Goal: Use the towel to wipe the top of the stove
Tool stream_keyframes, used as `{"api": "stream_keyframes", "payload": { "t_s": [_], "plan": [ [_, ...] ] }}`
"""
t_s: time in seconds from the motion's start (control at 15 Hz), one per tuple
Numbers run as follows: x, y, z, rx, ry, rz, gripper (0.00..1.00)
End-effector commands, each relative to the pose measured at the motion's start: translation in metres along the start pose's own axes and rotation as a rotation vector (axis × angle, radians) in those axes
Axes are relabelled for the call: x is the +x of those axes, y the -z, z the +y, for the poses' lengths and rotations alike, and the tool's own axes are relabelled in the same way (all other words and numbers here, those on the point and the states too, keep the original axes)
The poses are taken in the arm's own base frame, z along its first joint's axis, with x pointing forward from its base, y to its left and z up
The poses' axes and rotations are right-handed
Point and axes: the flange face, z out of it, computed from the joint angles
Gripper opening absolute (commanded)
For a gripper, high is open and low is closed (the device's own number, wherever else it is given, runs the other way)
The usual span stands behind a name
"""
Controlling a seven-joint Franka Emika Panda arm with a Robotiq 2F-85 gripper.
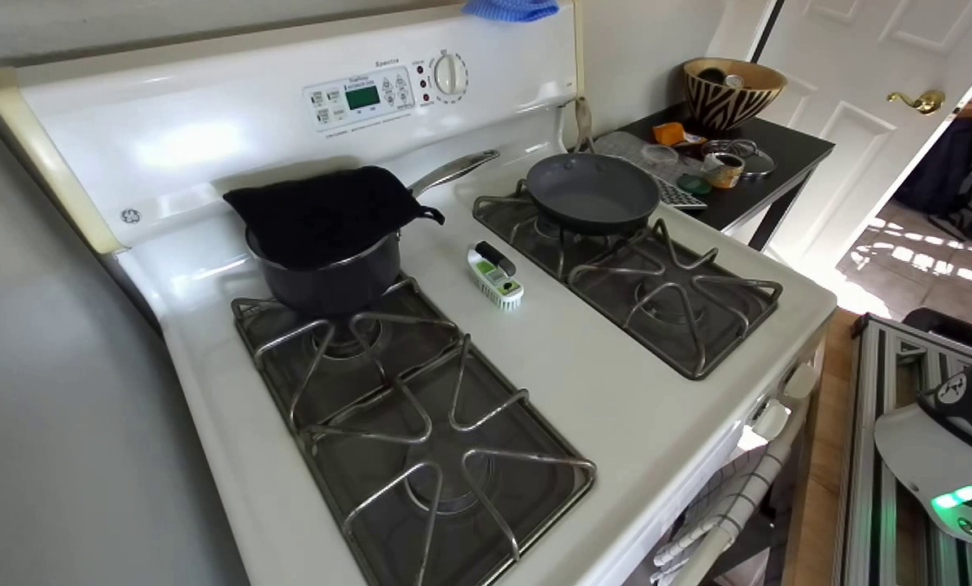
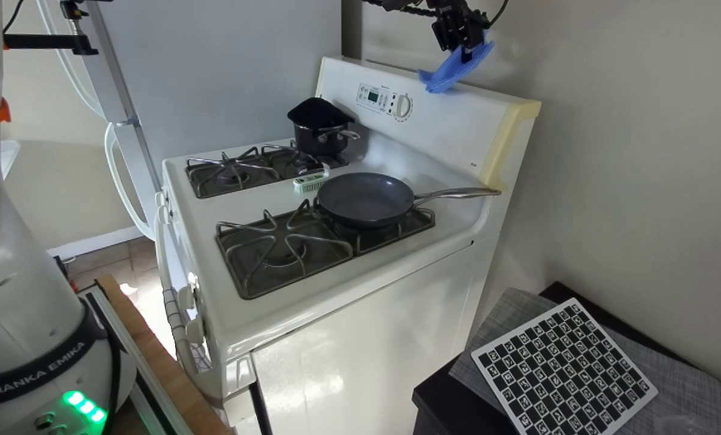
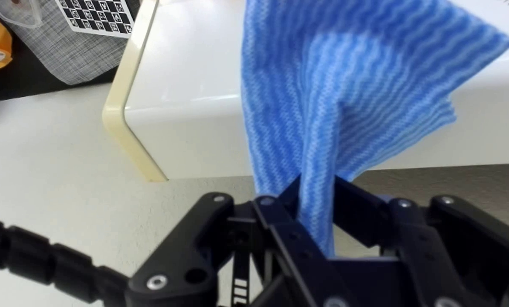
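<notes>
The bright-blue striped towel [image 3: 365, 85] hangs from my gripper [image 3: 316, 187], pinched in a fold between the two fingers. In an exterior view, my gripper [image 2: 466, 53] holds the towel [image 2: 451, 71] over the top edge of the stove's back panel, right of the dial. I cannot tell whether the towel touches the panel. In an exterior view, only the towel's lower edge [image 1: 512, 8] shows, and the gripper is out of view. The white stove [image 1: 567, 358] has silvery grates; it also shows in an exterior view [image 2: 276, 202].
A dark pot [image 1: 331, 281] with a black cloth [image 1: 323, 212] over it stands on a back burner. A grey pan [image 1: 593, 191] sits on the other back burner. A white-green brush [image 1: 494, 277] lies between the grates. A checkered board [image 2: 566, 368] lies on the side table. A refrigerator [image 2: 233, 72] stands beside.
</notes>
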Motion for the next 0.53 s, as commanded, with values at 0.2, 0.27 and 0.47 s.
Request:
{"api": "stream_keyframes", "payload": {
  "t_s": [0.2, 0.27, 0.47],
  "plan": [
    [0.009, -0.013, 0.000, 0.016, -0.015, -0.029, 0.00],
    [0.010, -0.015, 0.001, 0.015, -0.020, -0.029, 0.00],
    [0.012, -0.020, 0.003, 0.012, -0.031, -0.030, 0.01]
  ]
}}
